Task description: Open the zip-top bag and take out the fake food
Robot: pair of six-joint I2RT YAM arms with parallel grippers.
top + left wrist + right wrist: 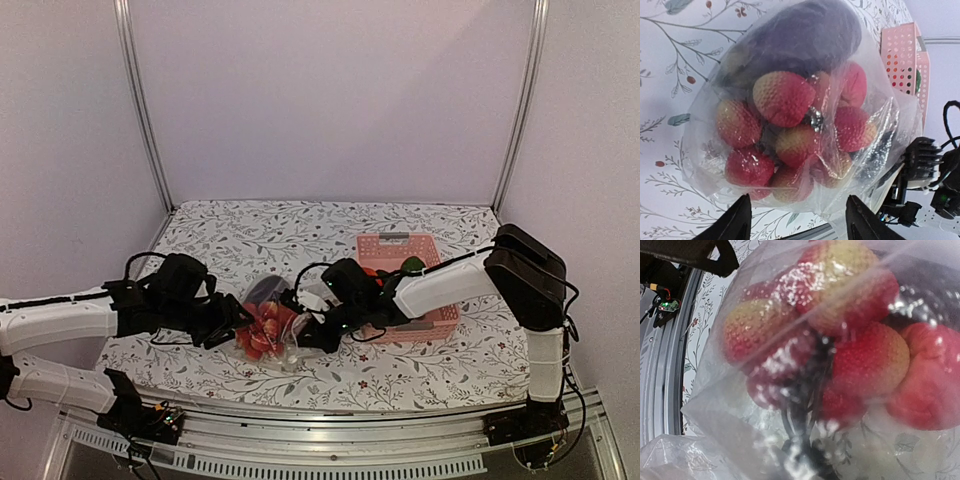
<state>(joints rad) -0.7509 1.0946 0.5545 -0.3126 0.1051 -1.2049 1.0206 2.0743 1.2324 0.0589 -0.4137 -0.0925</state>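
Near the front edge of the table (pixel 400 225), between the two arms, sits the bag (pixel 272 330), clear and crinkled on the floral cloth. Inside it a berry cluster (pixel 790 130), red shading to yellow, fills the middle, and a dark purple eggplant (pixel 810 35) lies at the far end, pressed against the berries. The food is all inside the plastic.

The left claw (pixel 232 322) is at the bag's left side. In its wrist view its two fingers (pixel 737 222) stand wide apart, with the bag's near edge hanging just above the gap between them.

The right claw (pixel 303 335) is against the bag's right side. Its own camera sees mostly plastic and berries up close, and it is clamped on the plastic.

Right of the bag and a little farther back stands the pink basket (pixel 440 325), with a green piece (pixel 413 264) inside at its far side.
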